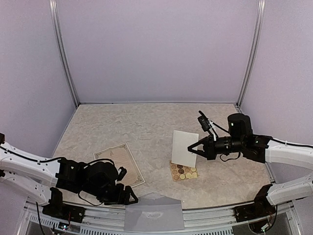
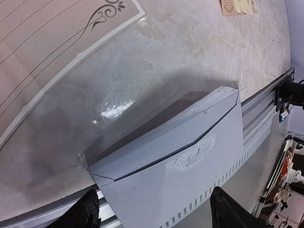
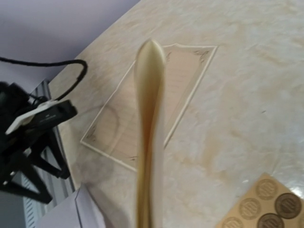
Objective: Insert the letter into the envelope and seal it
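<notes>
The grey-lavender envelope (image 1: pixel 154 215) lies flap side up over the table's near edge and the rail. It fills the left wrist view (image 2: pixel 180 161), with a scuffed patch on its body. My left gripper (image 1: pixel 124 194) is open and empty just left of it, its fingers (image 2: pixel 88 211) spread wide at the envelope's far left corner. My right gripper (image 1: pixel 196 148) is shut on a folded cream sheet (image 1: pixel 185 148), the letter, held upright above the table. It shows edge-on in the right wrist view (image 3: pixel 149 133).
A flat cream sheet with an ornate border (image 1: pixel 120 162) lies on the table near the left arm. A tan sticker sheet (image 1: pixel 183 171) lies below the held letter. Purple walls enclose the marbled table (image 1: pixel 146 127).
</notes>
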Tool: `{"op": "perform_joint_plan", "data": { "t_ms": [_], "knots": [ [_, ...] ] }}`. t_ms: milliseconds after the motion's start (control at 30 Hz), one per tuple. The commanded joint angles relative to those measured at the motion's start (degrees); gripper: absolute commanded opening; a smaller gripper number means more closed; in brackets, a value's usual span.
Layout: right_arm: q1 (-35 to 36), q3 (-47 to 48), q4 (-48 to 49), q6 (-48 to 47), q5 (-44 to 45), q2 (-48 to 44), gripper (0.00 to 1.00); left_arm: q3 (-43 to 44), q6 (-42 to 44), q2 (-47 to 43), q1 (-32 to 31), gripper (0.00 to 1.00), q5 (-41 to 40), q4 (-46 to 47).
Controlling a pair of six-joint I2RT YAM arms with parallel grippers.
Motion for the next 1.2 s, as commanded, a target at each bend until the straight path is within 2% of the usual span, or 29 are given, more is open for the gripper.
{"op": "perform_joint_plan", "data": {
  "t_ms": [0, 133, 233, 467, 733, 967, 1167],
  "knots": [
    [1.60, -1.06, 0.87, -0.72, -1.80, -0.49, 0.00, -3.52, -9.24, -2.65, -1.13, 0.72, 0.54, 1.35],
    [2.29, -1.76, 3.06, 0.82, -0.69, -0.55, 0.00, -8.60, -15.53, -4.52, -2.67, 0.70, 3.54, 7.87],
    [2.54, -1.67, 3.17, 0.86, 0.04, -0.85, 0.00, -11.01, -19.73, -5.54, -4.39, 0.70, 3.91, 8.88],
    [2.84, -2.15, 4.19, 1.41, 0.78, -0.90, 0.00, -17.10, -25.35, -7.95, -4.85, 0.61, 2.52, 19.10],
    [3.03, -2.08, 4.35, 1.25, 0.59, -1.10, 0.00, -19.34, -26.84, -5.98, -4.93, 0.55, 2.19, 23.49],
    [3.35, -2.37, 4.75, 1.70, 0.94, -1.60, 0.00, -19.96, -26.96, -0.54, -4.93, 0.50, 2.41, 27.26],
    [3.72, -2.37, 4.75, 1.91, 1.39, -2.13, 0.00, -20.56, -28.21, 0.78, -4.93, 0.38, 0.82, 27.01]
  ]
}}
